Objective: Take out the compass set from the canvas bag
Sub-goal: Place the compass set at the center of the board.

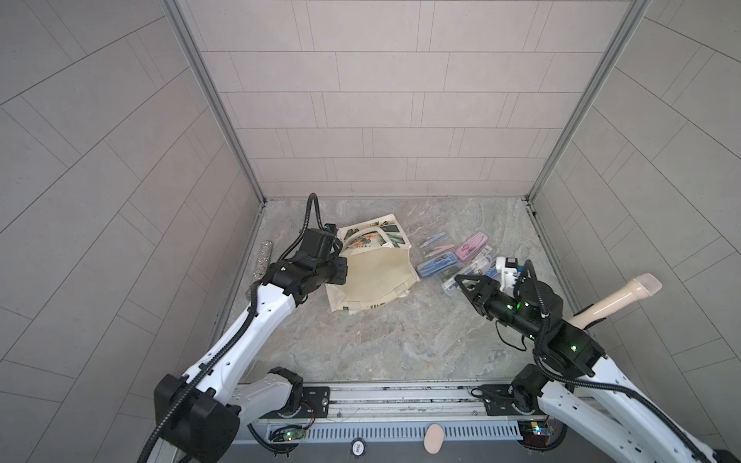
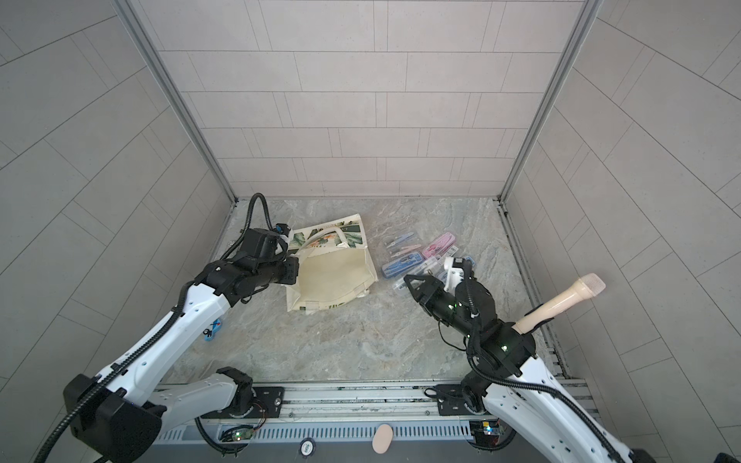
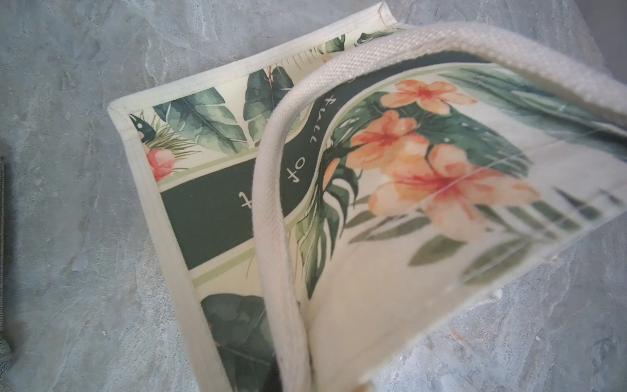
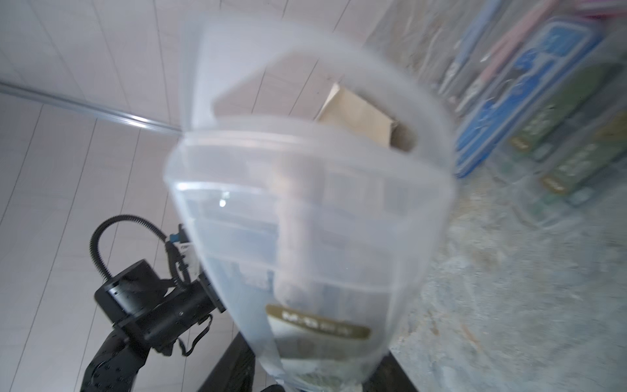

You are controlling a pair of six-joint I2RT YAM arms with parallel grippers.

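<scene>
left tool clamped on bag left rim | right tool holds clear case, right of bag, apart | cases right of bag

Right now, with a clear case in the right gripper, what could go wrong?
The clear plastic compass case in the right gripper looks blurred; it may slip or knock the blue plastic case nearby. The left gripper pinches the cream leaf-print canvas bag; its fabric may slide out.
</scene>
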